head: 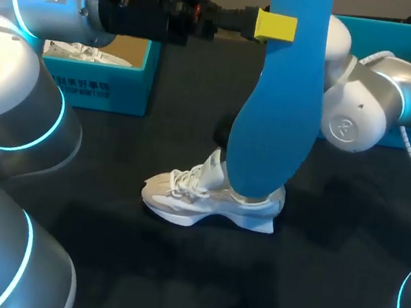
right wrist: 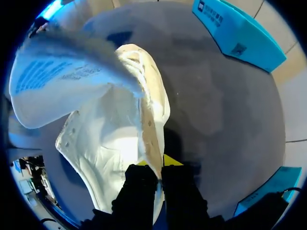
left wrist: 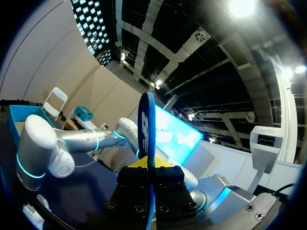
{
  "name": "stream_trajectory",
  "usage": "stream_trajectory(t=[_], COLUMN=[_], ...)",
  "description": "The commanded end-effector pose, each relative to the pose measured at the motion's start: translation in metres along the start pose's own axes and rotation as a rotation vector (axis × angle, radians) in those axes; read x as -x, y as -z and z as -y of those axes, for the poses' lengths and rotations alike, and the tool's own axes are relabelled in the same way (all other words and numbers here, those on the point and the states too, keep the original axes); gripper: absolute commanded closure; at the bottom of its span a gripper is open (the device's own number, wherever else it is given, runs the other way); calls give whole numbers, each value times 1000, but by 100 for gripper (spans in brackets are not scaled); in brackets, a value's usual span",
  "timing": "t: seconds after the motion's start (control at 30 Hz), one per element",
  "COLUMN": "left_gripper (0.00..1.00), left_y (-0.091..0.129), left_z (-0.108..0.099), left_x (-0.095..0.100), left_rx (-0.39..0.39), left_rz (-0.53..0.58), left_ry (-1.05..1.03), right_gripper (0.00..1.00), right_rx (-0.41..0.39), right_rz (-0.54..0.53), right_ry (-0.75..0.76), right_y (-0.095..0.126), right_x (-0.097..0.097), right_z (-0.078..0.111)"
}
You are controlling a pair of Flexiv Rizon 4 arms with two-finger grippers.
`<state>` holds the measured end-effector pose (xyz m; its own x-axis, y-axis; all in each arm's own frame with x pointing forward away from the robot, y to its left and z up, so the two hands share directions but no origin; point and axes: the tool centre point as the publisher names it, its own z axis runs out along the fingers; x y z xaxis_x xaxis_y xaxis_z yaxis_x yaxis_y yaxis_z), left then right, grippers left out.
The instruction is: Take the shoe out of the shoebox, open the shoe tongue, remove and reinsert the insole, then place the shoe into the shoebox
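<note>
The shoebox sits at the head view's upper left. The blue insole hangs from top centre. Its middle is pinched by the left gripper and its lower end is over the heel of the shoe at frame centre. The right gripper is clamped on the shoe's collar. If the floppy insole is lowered off-line, it could buckle or snag the collar, or the shoe could twist in that thin pinch.

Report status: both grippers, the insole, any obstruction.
Left gripper shut on blue insole, upright, lower end at the white shoe. Right gripper shut on the shoe's opening edge. Shoebox stands apart; nothing in the way.
</note>
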<state>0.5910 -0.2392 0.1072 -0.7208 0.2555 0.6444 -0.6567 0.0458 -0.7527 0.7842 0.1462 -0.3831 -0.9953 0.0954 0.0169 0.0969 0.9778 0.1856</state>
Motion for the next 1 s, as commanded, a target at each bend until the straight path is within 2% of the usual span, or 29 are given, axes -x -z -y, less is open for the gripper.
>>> stream_trajectory(t=[0.03,0.27,0.4,0.7,0.83,0.87,1.0], left_gripper=[100,100,100,100,100,100,100], left_y=[0,0,0,0,0,0,0], left_z=[-2,-2,-2,-2,-2,-2,-2], left_x=[0,0,0,0,0,0,0], left_rx=[-2,-2,-2,-2,-2,-2,-2], left_rz=[2,2,2,2,2,2,2], left_ry=[1,1,1,1,1,1,1], right_gripper=[100,100,100,100,100,100,100], right_rx=[1,7,60,111,175,194,194], right_rz=[1,-44,-57,-148,-135,-137,-137], right_ry=[-33,-61,-117,-169,-206,-172,-172], right_y=[8,25,37,42,44,49,49], right_x=[-5,-7,-8,-7,-11,-12,-12], right_z=[3,5,11,10,8,4,4])
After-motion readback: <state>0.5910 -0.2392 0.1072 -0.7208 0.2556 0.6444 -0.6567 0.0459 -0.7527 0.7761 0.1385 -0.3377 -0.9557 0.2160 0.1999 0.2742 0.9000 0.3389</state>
